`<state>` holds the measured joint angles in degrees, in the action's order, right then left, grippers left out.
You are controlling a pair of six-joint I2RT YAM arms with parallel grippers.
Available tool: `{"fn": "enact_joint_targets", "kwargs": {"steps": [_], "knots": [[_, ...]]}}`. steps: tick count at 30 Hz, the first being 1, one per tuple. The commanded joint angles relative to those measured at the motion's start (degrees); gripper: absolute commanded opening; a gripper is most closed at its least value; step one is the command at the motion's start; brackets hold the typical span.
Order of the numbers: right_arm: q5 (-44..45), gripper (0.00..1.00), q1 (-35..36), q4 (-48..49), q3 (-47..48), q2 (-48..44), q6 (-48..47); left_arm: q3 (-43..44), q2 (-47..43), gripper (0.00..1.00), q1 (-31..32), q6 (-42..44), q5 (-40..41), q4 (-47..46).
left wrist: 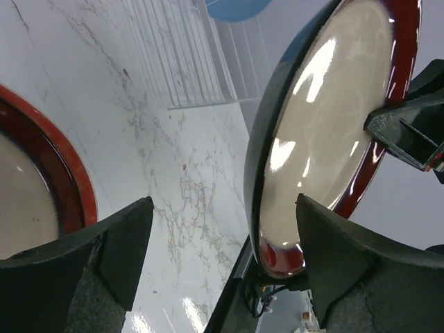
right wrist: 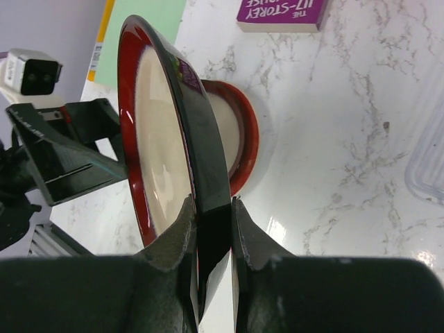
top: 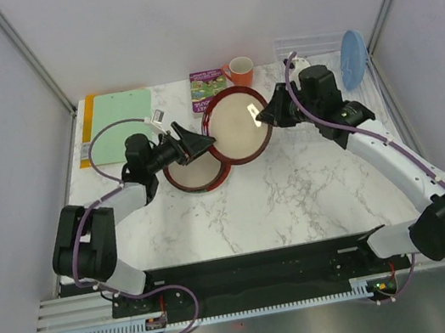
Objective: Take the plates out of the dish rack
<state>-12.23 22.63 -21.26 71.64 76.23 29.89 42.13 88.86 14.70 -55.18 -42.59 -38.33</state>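
Firmly, right end effector (right wrist: 214,208) clamps cream-centred plate (right wrist: 163,152); left end effector (left wrist: 225,208) gapes wide.

The cream-centred plate (top: 237,125) looks like glazed ceramic, glossy with bright reflections. The marble-patterned table (top: 295,188) is smooth and faintly shiny. The fingers (left wrist: 118,250) of the left gripper (top: 203,141) look matt, grainy black.

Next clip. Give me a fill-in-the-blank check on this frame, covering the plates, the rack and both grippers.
1. The right gripper is shut on the rim of a red-rimmed plate whose centre is ____.
2. The racked plate in the dish rack is light ____.
3. The left gripper is ____, holding nothing.
4. The mug on the far side of the red-rimmed plate is ____.
Missing words: cream; blue; open; orange.
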Motion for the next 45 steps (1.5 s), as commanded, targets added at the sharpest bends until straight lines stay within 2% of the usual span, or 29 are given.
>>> {"fn": "enact_joint_targets", "kwargs": {"steps": [1, 3, 6, 7, 9, 10, 22, 23, 24, 25, 29, 34, 39, 45], "knots": [[-4.64, 0.0, 1.18, 10.97, 1.23, -3.81, 4.39, 0.93, 2.19, 0.89, 0.51, -4.41, -2.06, -7.99], [-5.26, 0.0, 1.54, 11.5, 0.7, -3.98, 5.09, 1.29, 2.81, 0.88, 0.68, -5.55, -2.32, -9.04], [-6.22, 0.0, 1.97, 12.55, -0.35, -4.15, 6.05, 2.16, 3.95, 0.66, 1.12, -6.78, -3.11, -11.85], [-6.4, 0.0, 2.06, 12.99, -0.79, -4.24, 6.23, 2.25, 4.04, 0.46, 1.12, -7.31, -3.2, -12.47], [-6.32, 0.0, 2.15, 12.99, -0.97, -4.42, 6.15, 2.17, 4.3, 0.23, 1.12, -7.4, -3.12, -12.91], [-6.32, 0.0, 2.07, 12.91, -1.32, -4.42, 5.97, 1.82, 4.3, 0.02, 1.12, -7.23, -3.03, -13.0], [-11.24, 0.01, 3.03, 14.84, -4.22, -1.35, 7.2, -1.43, 1.23, 0.02, 1.12, -4.51, -1.71, -13.53], [-11.59, 0.11, 2.94, 14.84, -4.31, -1.17, 7.29, -1.61, 0.71, 0.02, 1.21, -3.98, -1.45, -12.57], [-11.5, 0.31, 3.03, 14.67, -4.57, -1.17, 7.29, -1.52, 0.27, 0.02, 1.12, -3.36, -0.66, -10.13], [-11.41, 0.32, 3.03, 14.84, -4.75, -1.17, 7.11, -1.52, -1.13, 0.02, 1.12, -1.79, -0.04, -8.27], [-6.95, 0.6, 3.03, 13.0, -4.58, -1.08, 4.58, -2.05, -5.88, 0.02, -0.01, 2.52, 4.43, -0.45], [-4.39, 0.63, 2.94, 8.52, -2.38, 0.41, 0.97, -1.7, -11.76, 0.02, -3.44, 8.32, 7.43, 11.31], [0.7, 0.63, 2.94, 5.53, -1.85, -0.02, -1.5, -2.23, -14.59, 0.02, -9.33, 11.39, 7.87, 17.13], [3.09, 0.64, 2.68, 3.77, -2.2, -1.17, -3.7, 0.23, -14.68, 0.02, -10.92, 16.59, 10.68, 25.14]]}}
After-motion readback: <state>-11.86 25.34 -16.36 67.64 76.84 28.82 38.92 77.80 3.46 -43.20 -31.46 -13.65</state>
